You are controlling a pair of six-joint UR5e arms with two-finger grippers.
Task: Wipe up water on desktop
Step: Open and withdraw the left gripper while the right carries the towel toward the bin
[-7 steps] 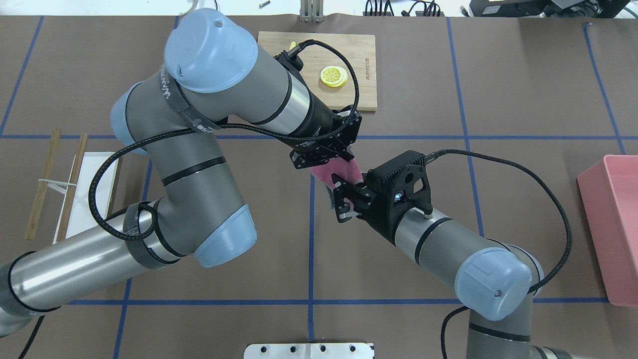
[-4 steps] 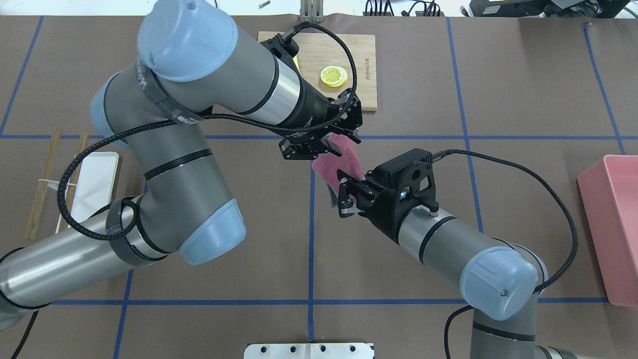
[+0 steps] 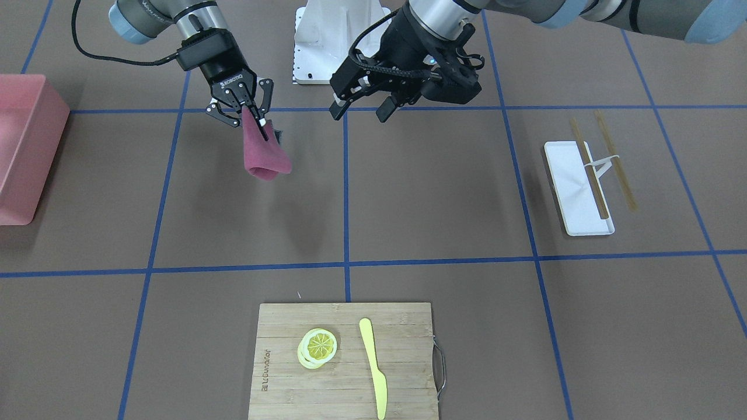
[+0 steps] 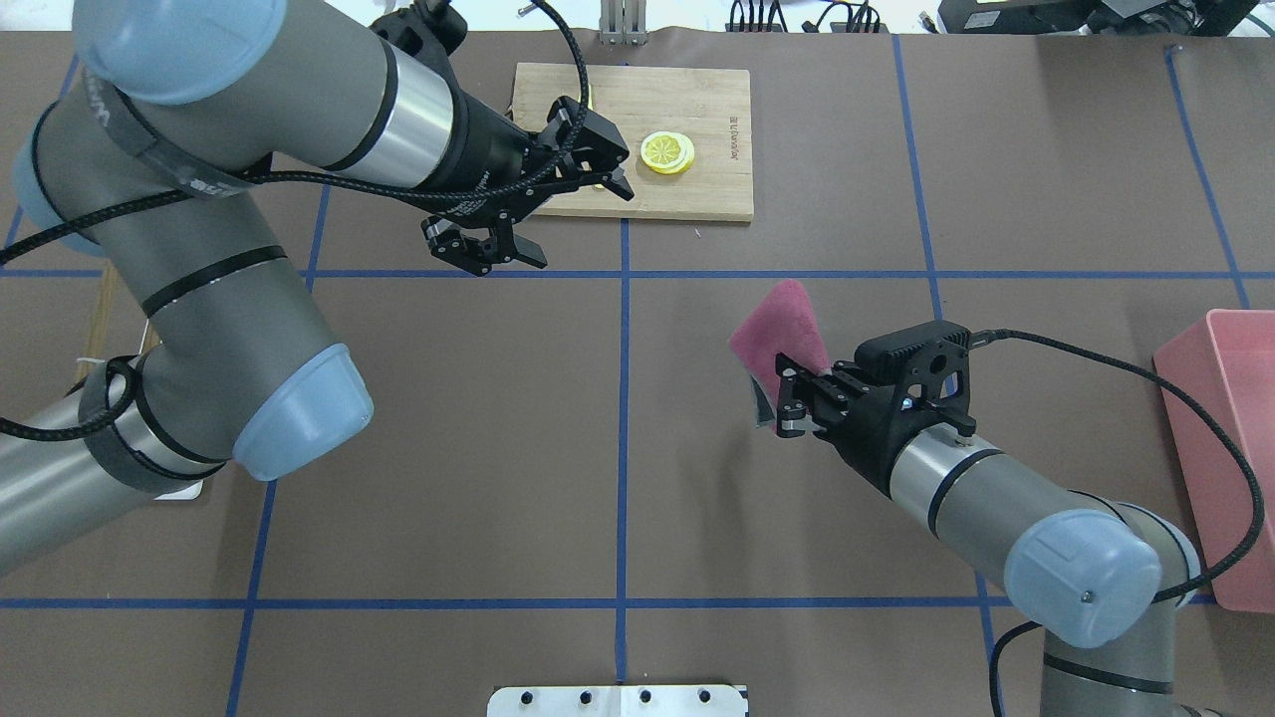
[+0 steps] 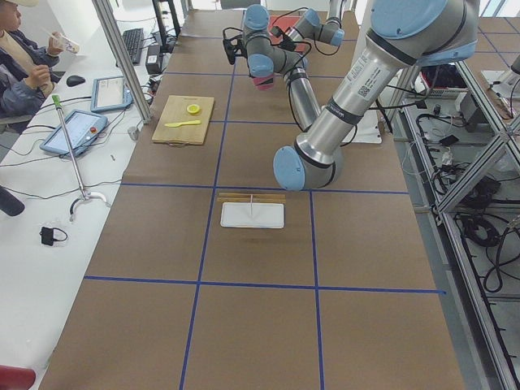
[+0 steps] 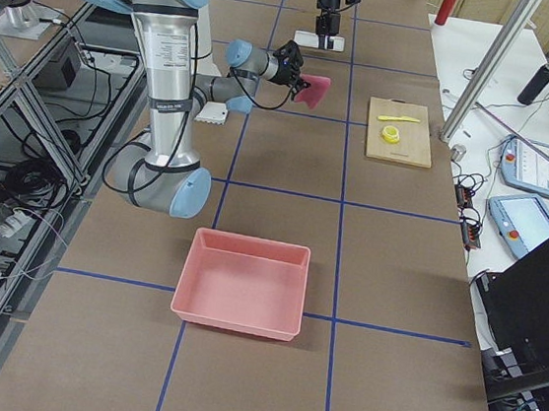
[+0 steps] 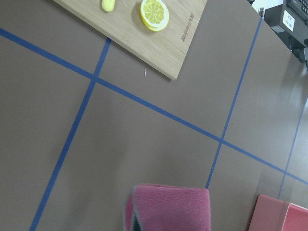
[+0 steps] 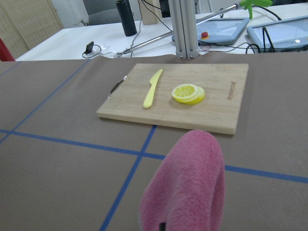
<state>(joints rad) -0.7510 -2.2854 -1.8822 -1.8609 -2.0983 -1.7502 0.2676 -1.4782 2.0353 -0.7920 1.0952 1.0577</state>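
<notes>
The desktop (image 4: 448, 448) is matte brown with blue tape lines; I see no water on it. My right gripper (image 4: 783, 396) is shut on a folded pink cloth (image 4: 782, 324) and holds it above the desktop, right of the centre line. The cloth hangs from the same gripper (image 3: 251, 119) in the front view (image 3: 265, 154), and fills the lower right wrist view (image 8: 187, 187). My left gripper (image 4: 586, 229) is open and empty, near the front edge of the cutting board; it also shows in the front view (image 3: 359, 114).
A bamboo cutting board (image 4: 697, 189) at the far middle carries lemon slices (image 4: 667, 151) and a yellow knife (image 3: 373, 364). A pink bin (image 4: 1230, 448) stands at the right edge. A white tray (image 3: 569, 181) with chopsticks (image 3: 613, 157) lies on the left.
Both grippers were at the cloth. The left gripper has let go, opened and pulled back to the left and far side. The right gripper has carried the cloth to the right.
</notes>
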